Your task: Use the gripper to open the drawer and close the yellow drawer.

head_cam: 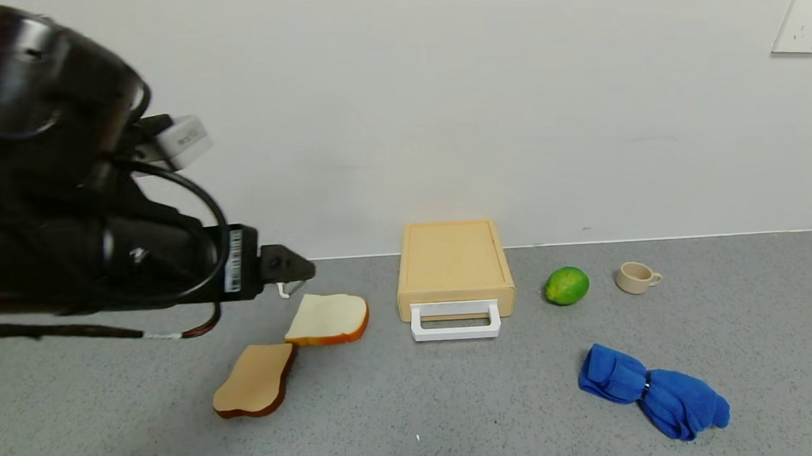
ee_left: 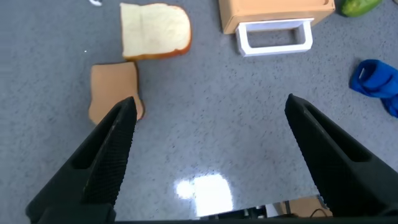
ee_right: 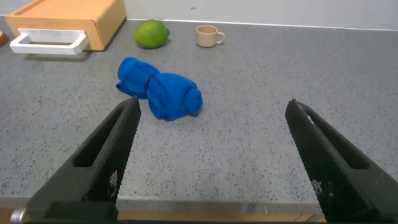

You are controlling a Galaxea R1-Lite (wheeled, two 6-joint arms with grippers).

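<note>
Counting across the grey bench (head_cam: 416,422): one drawer (head_cam: 453,261), two bread slices, one lime (head_cam: 566,285), one small cup (head_cam: 636,277) and one blue cloth (head_cam: 654,390). The drawer sits in its pale yellow-tan casing against the back edge of the bench, about midway along it, pushed in flush, with its white loop handle (head_cam: 455,321) pointing toward the front edge. The lighter bread slice (head_cam: 328,318) lies just left of the drawer, and the browner slice (head_cam: 255,380) lies nearer the front, the two nearly touching at a corner. Lime and cup stand to the drawer's right near the back edge; the cloth lies nearer the front right.

The left gripper (ee_left: 208,152) hangs above the left part of the bench with its fingers spread wide and nothing between them; the drawer lies well apart from it, toward the back and to its right. The right gripper (ee_right: 211,158) hovers low near the front right, also spread wide and empty, with the cloth ahead of it and the drawer farther off toward the back left.
</note>
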